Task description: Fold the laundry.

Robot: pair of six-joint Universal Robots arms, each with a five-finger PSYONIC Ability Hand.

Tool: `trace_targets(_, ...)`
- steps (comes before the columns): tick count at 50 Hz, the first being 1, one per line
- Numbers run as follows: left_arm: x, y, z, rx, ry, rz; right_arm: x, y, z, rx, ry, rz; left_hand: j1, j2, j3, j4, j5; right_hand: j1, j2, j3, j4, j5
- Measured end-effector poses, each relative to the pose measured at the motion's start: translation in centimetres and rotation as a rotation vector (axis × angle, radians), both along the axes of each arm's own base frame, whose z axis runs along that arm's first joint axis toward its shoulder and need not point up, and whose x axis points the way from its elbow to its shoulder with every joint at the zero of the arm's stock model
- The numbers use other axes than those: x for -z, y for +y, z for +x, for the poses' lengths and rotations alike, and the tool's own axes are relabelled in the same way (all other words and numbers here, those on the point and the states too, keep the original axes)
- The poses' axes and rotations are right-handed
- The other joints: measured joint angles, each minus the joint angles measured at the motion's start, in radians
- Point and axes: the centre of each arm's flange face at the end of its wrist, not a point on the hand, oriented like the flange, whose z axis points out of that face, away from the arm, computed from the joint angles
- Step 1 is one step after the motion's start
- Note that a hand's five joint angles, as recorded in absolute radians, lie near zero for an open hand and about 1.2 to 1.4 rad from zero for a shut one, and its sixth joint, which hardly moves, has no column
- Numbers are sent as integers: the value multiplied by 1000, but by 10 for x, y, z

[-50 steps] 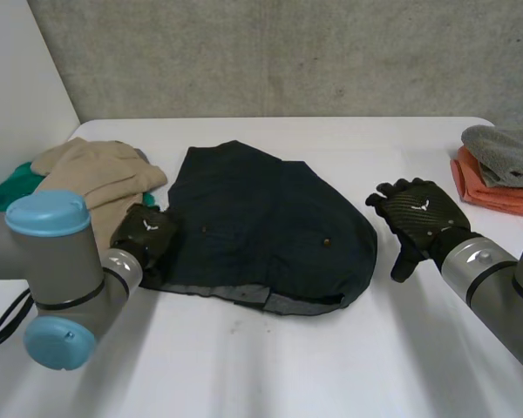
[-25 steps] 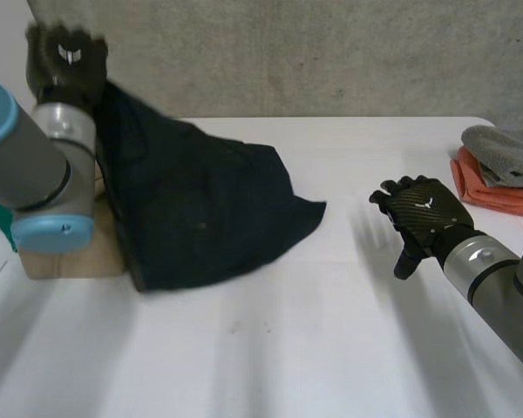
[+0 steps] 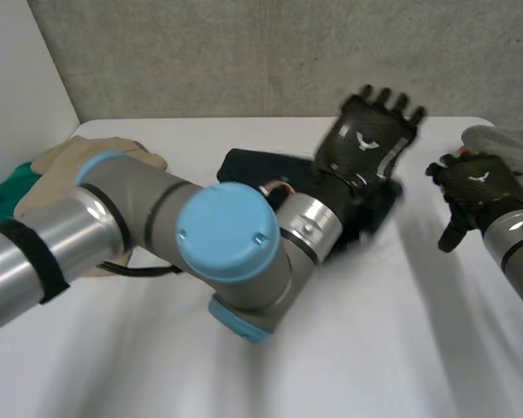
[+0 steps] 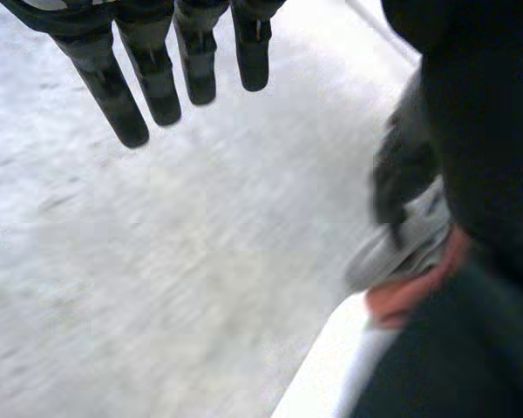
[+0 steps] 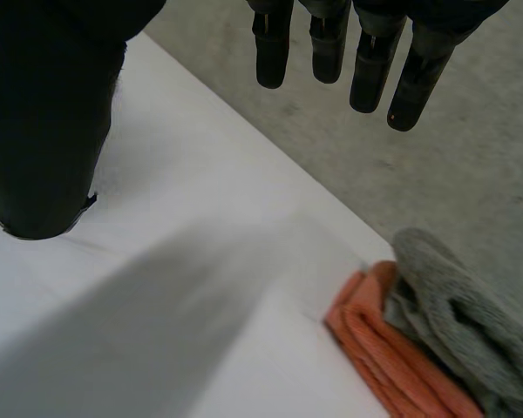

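The left robot hand (image 3: 370, 131) hangs above the white worktop (image 3: 349, 348), fingers straight and spread, the dark navy garment caught at its thumb. Under its wrist, the dark navy garment (image 3: 253, 165) hangs bunched near the worktop's centre. At 3 o'clock the right robot hand (image 3: 475, 185) hovers, fingers relaxed and empty, near an orange towel (image 5: 375, 340) under a grey towel (image 5: 462, 313). A beige garment (image 3: 78, 165) lies at 9 o'clock.

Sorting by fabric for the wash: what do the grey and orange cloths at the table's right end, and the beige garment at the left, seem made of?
Grey cloth: probably terry or fleece, matte; its surface looks fuzzy, thick.
Orange cloth: matte, soft, perhaps microfibre; plump folded layers, weave unreadable.
Beige garment: likely matte knit or fleece, from its rounded limp folds.
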Motion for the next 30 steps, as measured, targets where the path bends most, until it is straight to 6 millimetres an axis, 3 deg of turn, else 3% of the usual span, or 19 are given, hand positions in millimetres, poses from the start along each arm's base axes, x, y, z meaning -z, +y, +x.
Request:
trace_targets(6,-12,8,0,77,29,20,-4,-8,-7,22,-6,-13,-1,-36,-39,-34,-35,0,0,0,0,0)
trace_targets(9,-33,-2,15,45,55,14,-8,-10,-9,22,-5,-21,-1,-38,-39,-34,-35,0,0,0,0,0)
trace_targets(15,-52,-30,52,-70,53,15,-11,-3,-5,-21,22,8,-1,-39,-39,-34,-35,0,0,0,0,0)
trace_targets(16,-54,-41,68,-117,38,26,-12,5,-3,-55,41,39,-1,-39,-39,-34,-35,0,0,0,0,0)
trace_targets(22,-40,-76,112,-242,-46,105,-17,30,3,-151,79,140,-1,-39,-39,-34,-35,0,0,0,0,0)
trace_targets(23,-40,-76,112,-242,-46,105,-17,30,3,-151,79,140,-1,-39,-39,-34,-35,0,0,0,0,0)
trace_targets(24,-28,-91,128,-286,-91,156,-15,38,4,-172,84,174,-1,-39,-39,-34,-33,0,0,0,0,0)
trace_targets(28,2,-114,147,-341,-176,245,-3,48,9,-192,82,231,-1,-39,-39,-34,-33,0,0,0,0,0)
trace_targets(30,8,-118,149,-350,-192,258,0,48,9,-191,79,236,13,-26,-34,-26,-12,0,0,0,0,0)
